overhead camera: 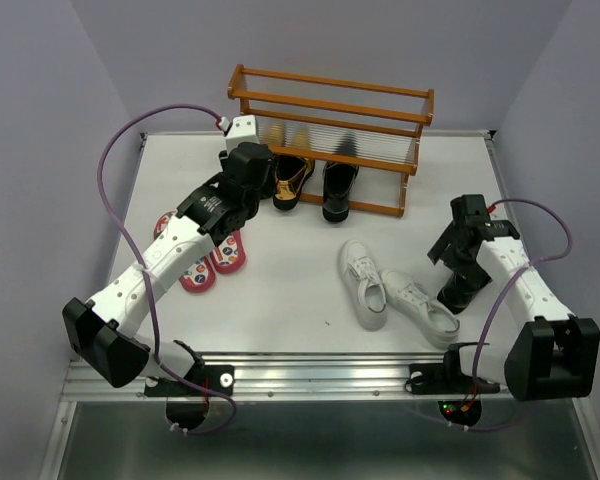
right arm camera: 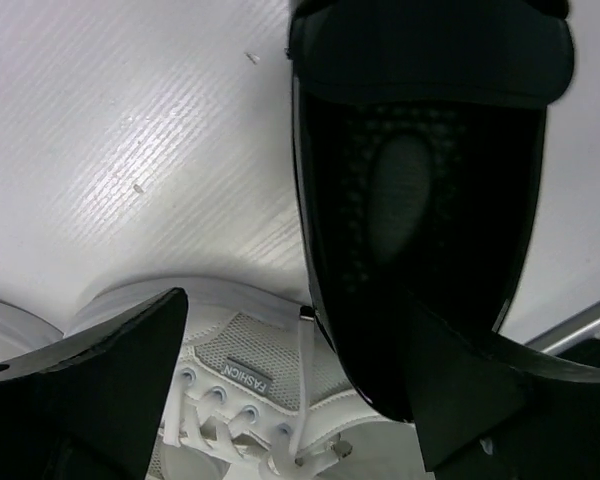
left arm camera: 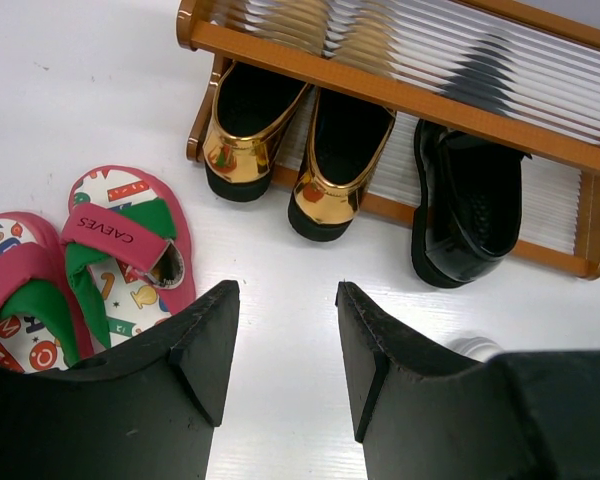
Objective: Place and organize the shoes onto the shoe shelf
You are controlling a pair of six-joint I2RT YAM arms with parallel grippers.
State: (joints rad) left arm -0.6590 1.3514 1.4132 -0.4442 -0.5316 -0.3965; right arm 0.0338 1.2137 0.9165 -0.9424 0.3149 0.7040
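Table (overhead camera: 290, 300) centre bare — gold loafers (left arm camera: 235, 160) overhang shelf (left arm camera: 380, 85) edge | left jaws apart

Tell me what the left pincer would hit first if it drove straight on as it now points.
Likely the heel of the gold loafer beside the black boot, jutting from the shoe shelf's lower tier; only bare table lies between. Depth is unclear.

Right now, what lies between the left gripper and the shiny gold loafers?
Nothing: only bare white table shows between the left gripper and the shiny gold loafers, clearest in the left wrist view.
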